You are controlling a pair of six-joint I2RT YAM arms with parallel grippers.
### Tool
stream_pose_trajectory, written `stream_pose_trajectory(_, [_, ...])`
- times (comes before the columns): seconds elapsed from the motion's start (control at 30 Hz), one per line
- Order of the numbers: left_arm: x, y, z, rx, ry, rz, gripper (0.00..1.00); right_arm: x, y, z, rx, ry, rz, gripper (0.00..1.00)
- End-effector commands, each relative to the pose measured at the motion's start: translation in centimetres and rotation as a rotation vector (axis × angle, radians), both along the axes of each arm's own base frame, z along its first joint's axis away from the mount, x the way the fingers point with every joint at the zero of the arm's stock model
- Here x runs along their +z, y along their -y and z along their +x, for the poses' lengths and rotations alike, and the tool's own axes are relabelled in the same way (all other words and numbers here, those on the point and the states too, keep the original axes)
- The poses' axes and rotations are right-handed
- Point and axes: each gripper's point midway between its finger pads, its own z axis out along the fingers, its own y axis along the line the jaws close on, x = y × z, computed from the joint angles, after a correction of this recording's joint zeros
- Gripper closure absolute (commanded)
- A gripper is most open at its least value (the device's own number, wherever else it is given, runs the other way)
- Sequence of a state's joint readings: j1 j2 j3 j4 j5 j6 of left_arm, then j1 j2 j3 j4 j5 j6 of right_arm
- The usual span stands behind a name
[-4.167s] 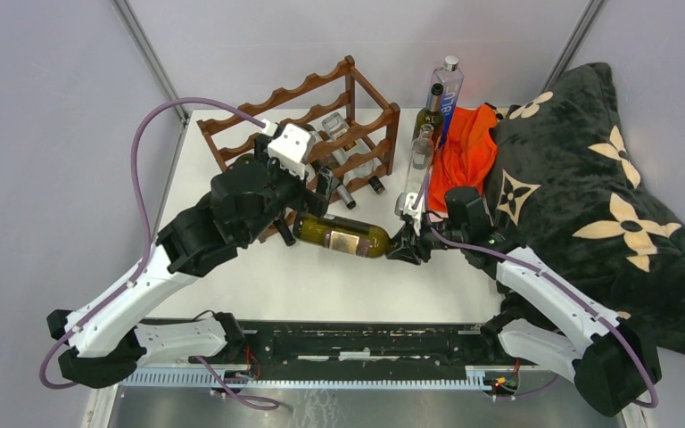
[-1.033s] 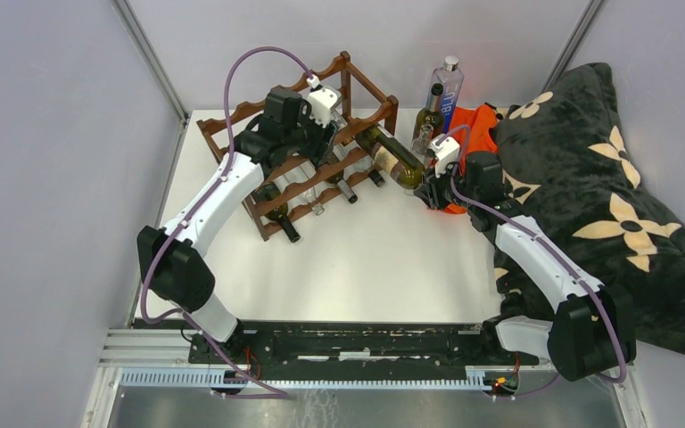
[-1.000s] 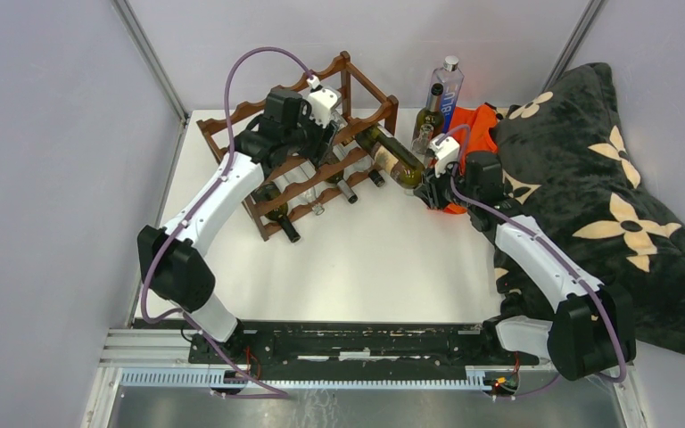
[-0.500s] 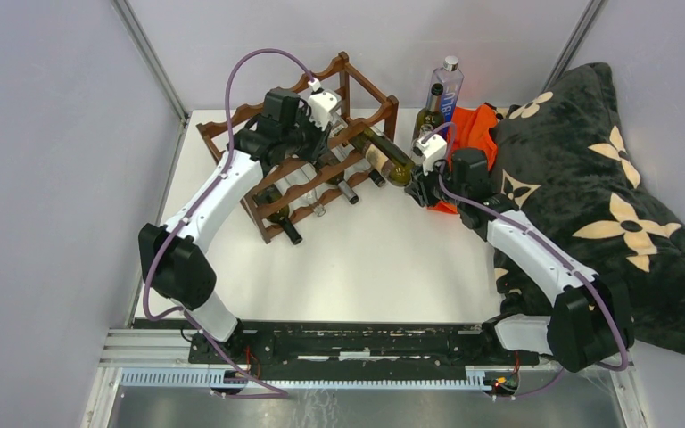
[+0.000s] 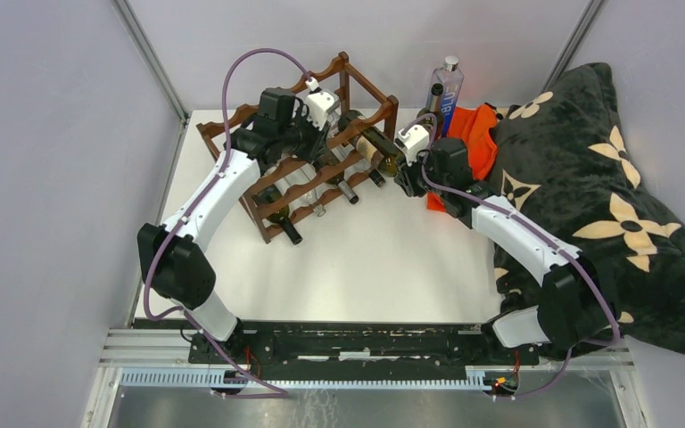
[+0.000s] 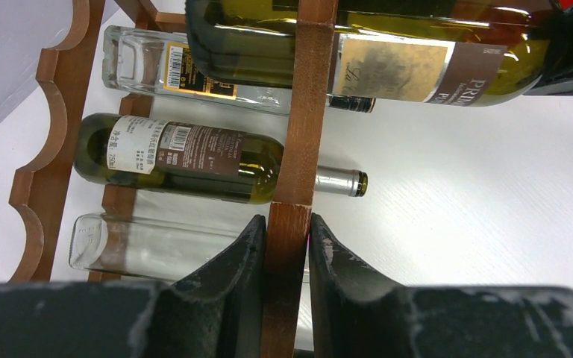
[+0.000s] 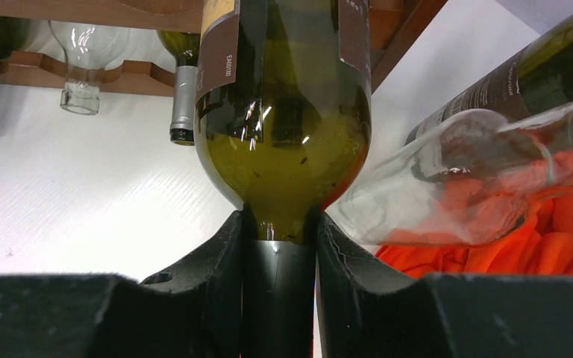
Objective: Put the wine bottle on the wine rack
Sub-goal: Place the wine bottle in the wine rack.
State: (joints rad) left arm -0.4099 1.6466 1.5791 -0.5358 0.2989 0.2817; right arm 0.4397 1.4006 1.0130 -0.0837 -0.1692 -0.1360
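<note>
White tabletop (image 5: 366, 259) between grey walls (image 5: 45, 178). The wine bottle (image 7: 282, 142) lies at ten o'clock from the right gripper (image 7: 279, 246), which clamps its neck. The left gripper (image 6: 284, 242) is closed on the wine rack (image 6: 302, 134).

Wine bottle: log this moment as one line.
left gripper: shut on wine rack post | right gripper: shut on wine bottle neck | bottle: partly inside rack

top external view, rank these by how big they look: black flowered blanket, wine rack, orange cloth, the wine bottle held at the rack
1. black flowered blanket, by far the largest
2. wine rack
3. orange cloth, partly covered
4. wine bottle, partly hidden by the rack's rails
</note>
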Motion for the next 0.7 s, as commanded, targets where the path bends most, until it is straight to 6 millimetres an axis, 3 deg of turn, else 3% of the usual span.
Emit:
stream_pose_trajectory(0.0, [2.9,0.0,-1.6,-0.044,0.048,-0.036,0.94,10.0,-3.1,2.8,0.027,0.310,0.121,1.00])
stream_pose_trajectory(0.67, [3.3,-1.0,-2.5,-0.052,0.084,-0.020,0.97,10.3,-5.0,6.4,-0.048,0.408,0.106,1.00])
